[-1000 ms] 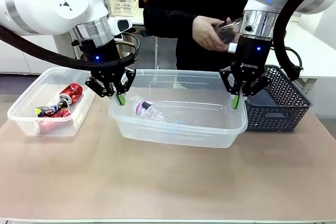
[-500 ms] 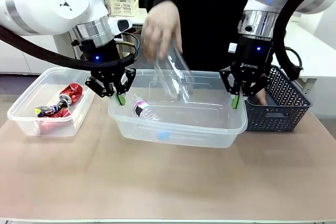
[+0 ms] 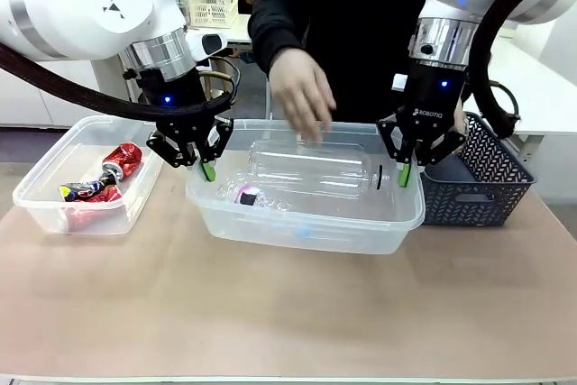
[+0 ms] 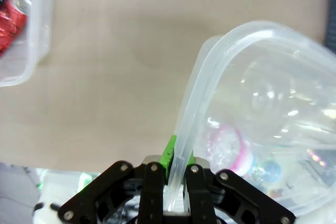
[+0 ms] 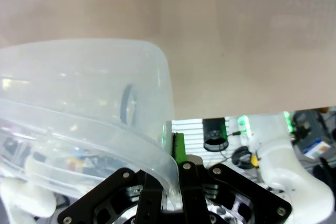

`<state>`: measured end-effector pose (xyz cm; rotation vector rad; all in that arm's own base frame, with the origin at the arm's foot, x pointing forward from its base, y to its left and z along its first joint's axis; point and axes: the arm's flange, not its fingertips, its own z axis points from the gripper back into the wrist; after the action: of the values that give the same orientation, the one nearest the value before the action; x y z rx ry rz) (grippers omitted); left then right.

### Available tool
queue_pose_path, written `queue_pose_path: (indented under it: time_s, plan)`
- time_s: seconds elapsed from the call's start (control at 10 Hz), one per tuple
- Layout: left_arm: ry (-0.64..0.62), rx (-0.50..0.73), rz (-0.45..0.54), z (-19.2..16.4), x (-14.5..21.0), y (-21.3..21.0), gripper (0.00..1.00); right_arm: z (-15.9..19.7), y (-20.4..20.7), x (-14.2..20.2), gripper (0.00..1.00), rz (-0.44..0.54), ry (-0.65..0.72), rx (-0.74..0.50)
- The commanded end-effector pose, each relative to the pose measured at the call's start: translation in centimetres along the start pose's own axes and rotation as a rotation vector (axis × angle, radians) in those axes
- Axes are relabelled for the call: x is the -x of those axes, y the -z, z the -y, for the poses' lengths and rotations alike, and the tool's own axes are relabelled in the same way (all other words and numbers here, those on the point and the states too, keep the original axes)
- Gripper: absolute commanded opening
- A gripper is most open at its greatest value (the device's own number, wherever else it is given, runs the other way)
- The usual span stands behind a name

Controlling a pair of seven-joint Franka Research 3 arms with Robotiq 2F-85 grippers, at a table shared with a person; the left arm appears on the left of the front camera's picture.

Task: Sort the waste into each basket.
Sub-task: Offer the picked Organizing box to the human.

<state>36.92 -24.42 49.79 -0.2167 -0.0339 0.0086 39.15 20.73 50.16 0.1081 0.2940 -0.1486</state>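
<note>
Dropped bottle (image 3: 311,171) lies between both fingers (image 3: 209,170).

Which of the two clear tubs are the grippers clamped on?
The larger middle tub, holding the clear bottles: the left gripper and right gripper pinch its rim at opposite ends. The smaller tub with red cans stands untouched.

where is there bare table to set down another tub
The near strip of table in front of both tubs is bare. The back is crowded: small tub with crushed cans, big tub clamped by both hands, dark basket.
</note>
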Motion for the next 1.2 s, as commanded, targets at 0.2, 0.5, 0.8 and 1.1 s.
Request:
queue_pose_path:
  time_s: [0.2,0.5,0.8,1.1]
  plan:
    - [-0.011,0.015,0.012,0.05,-0.41,-0.63,0.05,-0.11,-0.14,0.16,0.04,-0.002,-0.015,0.005]
    - [-0.011,0.015,0.012,0.05,-0.41,-0.63,0.05,-0.11,-0.14,0.16,0.04,-0.002,-0.015,0.005]
    - [-0.011,0.015,0.012,0.05,-0.41,-0.63,0.05,-0.11,-0.14,0.16,0.04,-0.002,-0.015,0.005]
    - [-0.011,0.015,0.012,0.05,-0.41,-0.63,0.05,-0.11,-0.14,0.16,0.04,-0.002,-0.015,0.005]
